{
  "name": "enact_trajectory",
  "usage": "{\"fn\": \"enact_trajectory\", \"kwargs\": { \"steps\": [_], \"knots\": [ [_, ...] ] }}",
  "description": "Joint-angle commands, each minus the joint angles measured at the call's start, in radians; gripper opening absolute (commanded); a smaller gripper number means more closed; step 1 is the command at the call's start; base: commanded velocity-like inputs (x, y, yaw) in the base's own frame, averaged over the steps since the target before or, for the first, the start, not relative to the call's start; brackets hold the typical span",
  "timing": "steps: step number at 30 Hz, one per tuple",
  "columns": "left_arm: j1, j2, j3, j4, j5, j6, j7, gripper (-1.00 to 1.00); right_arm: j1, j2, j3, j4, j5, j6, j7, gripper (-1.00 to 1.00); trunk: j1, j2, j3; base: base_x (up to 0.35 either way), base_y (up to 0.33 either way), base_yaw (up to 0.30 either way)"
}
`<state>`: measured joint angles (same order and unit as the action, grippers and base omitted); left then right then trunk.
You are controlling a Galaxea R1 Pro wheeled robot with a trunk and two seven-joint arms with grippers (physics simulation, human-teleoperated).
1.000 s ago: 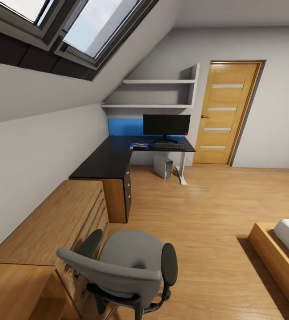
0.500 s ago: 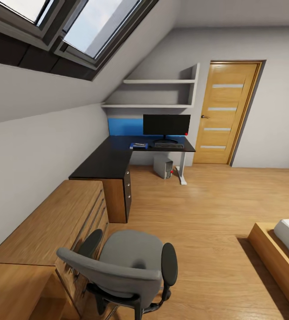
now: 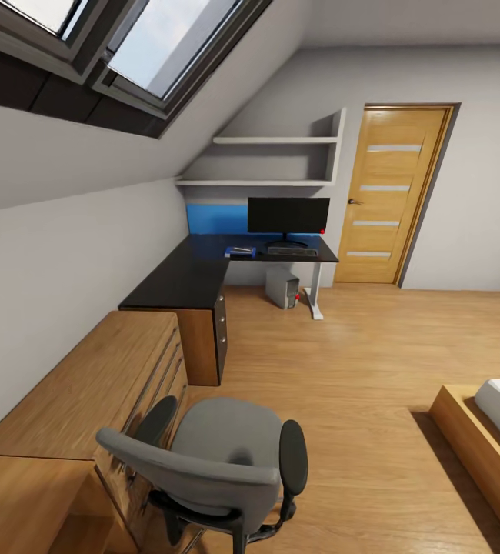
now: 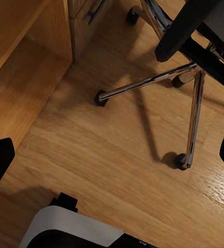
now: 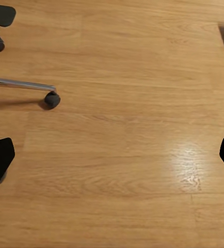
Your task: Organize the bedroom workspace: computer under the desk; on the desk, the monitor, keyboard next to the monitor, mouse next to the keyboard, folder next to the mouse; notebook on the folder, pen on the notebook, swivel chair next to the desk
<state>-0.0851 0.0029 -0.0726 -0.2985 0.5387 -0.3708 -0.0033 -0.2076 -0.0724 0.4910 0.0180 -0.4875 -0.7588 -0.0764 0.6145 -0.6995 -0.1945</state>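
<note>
Grey swivel chair (image 3: 219, 462) sits just before me, barely shifted since a moment ago, far from the black surface (image 3: 204, 273); both my grippers hang open, empty.

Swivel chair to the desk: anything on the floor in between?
Nothing visible. Bare wood floor runs from the swivel chair to the desk. The oak drawers flank the path on the left; the bed frame sits off right.

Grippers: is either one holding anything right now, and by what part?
Nothing is held. In both wrist views the left gripper and right gripper have fingertips wide apart with nothing gripped between them; the swivel chair stands untouched.
</note>
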Motion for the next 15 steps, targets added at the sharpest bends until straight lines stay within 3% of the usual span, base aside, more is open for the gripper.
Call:
{"fn": "enact_trajectory", "kwargs": {
  "steps": [1,15],
  "knots": [
    [-0.001,0.0,-0.007,0.001,0.01,-0.005,-0.001,1.0,-0.001,0.0,0.008,0.002,0.001,-0.003,-0.008,1.0,0.004,-0.008,-0.005,0.0,0.0,0.0],
    [-0.001,-0.001,-0.009,0.001,0.01,-0.004,0.0,1.0,-0.001,-0.002,0.008,0.002,-0.002,-0.001,-0.008,1.0,0.058,-0.106,-0.049,0.0,0.0,0.0]
  ]
}}
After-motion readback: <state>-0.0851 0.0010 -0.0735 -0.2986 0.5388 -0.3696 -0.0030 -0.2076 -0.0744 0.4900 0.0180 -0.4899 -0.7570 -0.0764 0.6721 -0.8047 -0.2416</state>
